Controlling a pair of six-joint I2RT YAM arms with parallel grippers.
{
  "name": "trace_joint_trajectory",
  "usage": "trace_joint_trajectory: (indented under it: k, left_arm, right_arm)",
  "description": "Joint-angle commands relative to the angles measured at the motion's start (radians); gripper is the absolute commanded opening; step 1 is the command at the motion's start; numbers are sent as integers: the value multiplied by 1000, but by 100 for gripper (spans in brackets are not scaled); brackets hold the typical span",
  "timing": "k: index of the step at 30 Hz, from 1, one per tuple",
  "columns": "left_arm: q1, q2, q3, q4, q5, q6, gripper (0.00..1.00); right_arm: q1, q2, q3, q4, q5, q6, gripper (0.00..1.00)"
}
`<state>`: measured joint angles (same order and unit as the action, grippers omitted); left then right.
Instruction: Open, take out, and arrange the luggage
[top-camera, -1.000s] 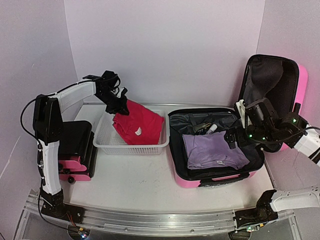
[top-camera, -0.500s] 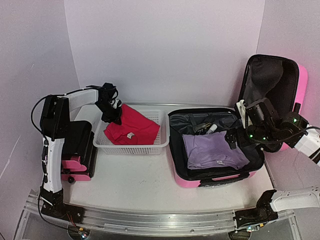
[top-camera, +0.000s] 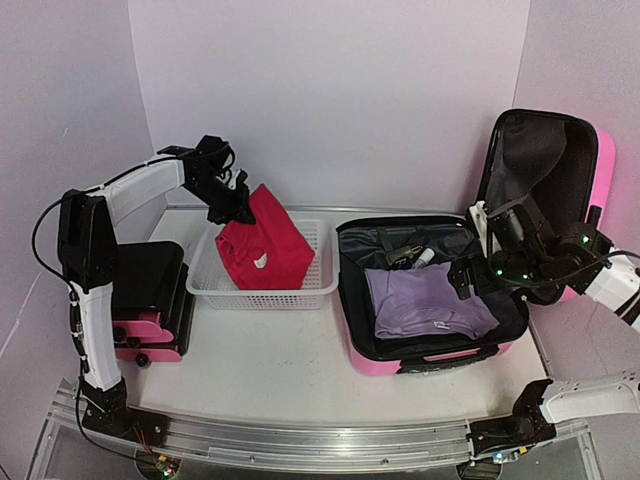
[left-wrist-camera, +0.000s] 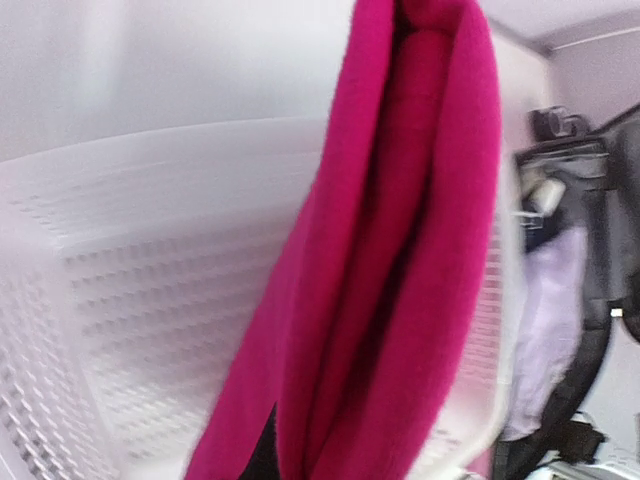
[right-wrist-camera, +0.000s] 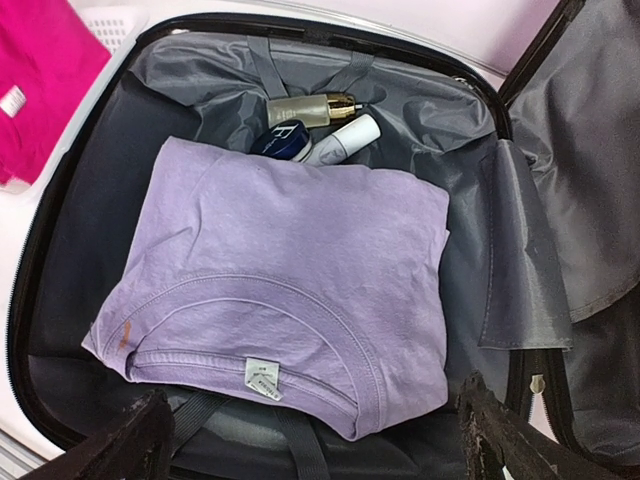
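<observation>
Luggage (top-camera: 420, 360) lies open at 3 o'clock of the white mesh basket (top-camera: 262, 296), lid upright, with a folded lilac T-shirt (right-wrist-camera: 290, 280) inside (small bottles (right-wrist-camera: 312, 108) at its 12 o'clock). Left gripper (top-camera: 232, 205) is clamped on a magenta garment (top-camera: 262, 250) hanging over the basket. Right gripper (top-camera: 467, 275) hovers at the shirt's 3 o'clock edge, jaws wide apart.

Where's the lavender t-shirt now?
Top view, right side: folded lavender t-shirt lies inside the open glossy pink hard-shell suitcase, small toiletry bottles just behind it.

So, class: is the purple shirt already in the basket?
No, the purple shirt lies folded in the open suitcase.
</observation>
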<state>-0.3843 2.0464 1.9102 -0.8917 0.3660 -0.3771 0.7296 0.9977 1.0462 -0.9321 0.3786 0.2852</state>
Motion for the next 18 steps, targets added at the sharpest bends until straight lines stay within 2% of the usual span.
trace_joint_trajectory:
  k: [1, 6, 12, 18]
  left_arm:
    - [-34, -123, 98, 26, 112, -143, 0]
    - [-73, -141, 192, 27, 160, -250, 0]
    - [-136, -103, 385, 30, 190, -344, 0]
    - [-160, -57, 470, 88, 215, -457, 0]
  right_arm:
    - [-1, -2, 22, 23, -1, 6, 98]
    - [-1, -23, 8, 34, 4, 3, 98]
    - [-1, -38, -11, 45, 0, 4, 98]
    - [-2, -57, -26, 55, -1, 10, 98]
